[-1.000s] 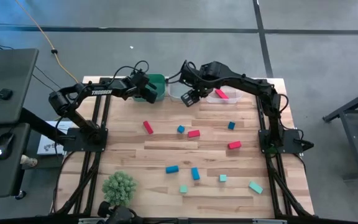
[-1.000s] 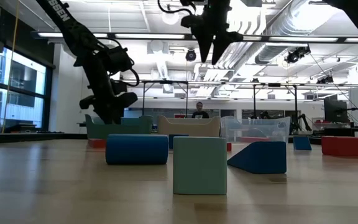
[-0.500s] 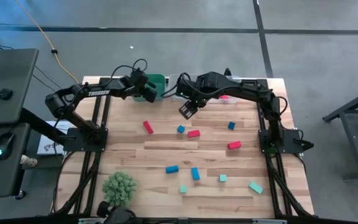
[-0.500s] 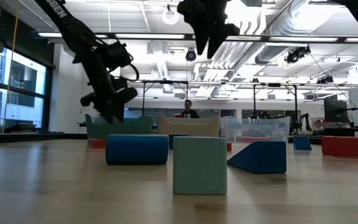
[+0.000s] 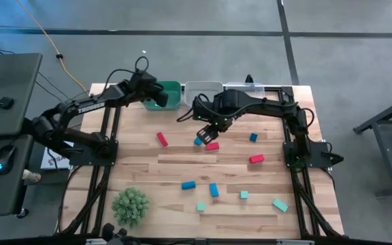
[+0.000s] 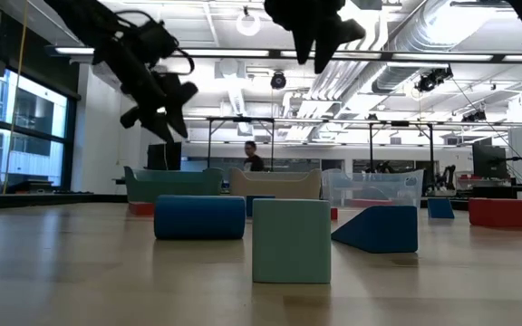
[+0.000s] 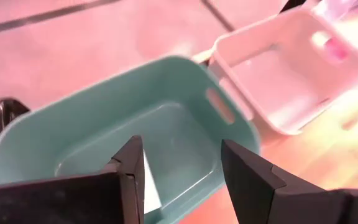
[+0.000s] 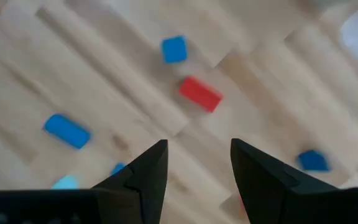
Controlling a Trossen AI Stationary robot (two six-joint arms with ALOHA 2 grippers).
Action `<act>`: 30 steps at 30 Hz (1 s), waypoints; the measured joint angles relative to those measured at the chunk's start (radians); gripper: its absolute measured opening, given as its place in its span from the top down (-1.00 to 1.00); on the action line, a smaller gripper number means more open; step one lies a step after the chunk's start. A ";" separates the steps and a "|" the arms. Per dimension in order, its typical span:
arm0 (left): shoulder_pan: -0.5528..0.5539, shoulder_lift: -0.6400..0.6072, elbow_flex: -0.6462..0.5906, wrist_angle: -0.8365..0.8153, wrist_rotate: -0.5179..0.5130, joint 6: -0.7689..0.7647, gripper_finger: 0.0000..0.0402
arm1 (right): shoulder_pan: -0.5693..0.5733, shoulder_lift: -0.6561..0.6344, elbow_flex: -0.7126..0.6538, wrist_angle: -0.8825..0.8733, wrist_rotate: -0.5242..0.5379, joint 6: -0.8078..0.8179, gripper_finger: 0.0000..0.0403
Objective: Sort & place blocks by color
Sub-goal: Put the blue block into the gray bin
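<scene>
1. Both arms are dark, near-black, built of jointed segments.
2. The left arm (image 5: pixel 87 105) carries white lettering along its link.
3. Thin black cables loop over each wrist.
4. Each claw has two dark, wedge-shaped fingers (image 8: pixel 143 171).

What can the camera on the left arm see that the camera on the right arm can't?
Only the left wrist view shows the teal plastic bin with the white plastic bin beside it. Only the right wrist view shows the wooden table with a small blue cube, a red bar and a blue bar. Both show their own gripper open and empty: left gripper, right gripper.
</scene>
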 joint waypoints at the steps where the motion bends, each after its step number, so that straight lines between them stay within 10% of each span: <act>1: 0.000 -0.019 0.000 0.000 0.003 0.000 0.33 | 0.006 0.000 0.000 0.000 -0.008 0.017 0.18; 30: -0.001 -0.230 0.000 -0.156 0.082 0.016 0.35 | 0.371 0.003 -0.141 0.059 -0.053 0.563 0.18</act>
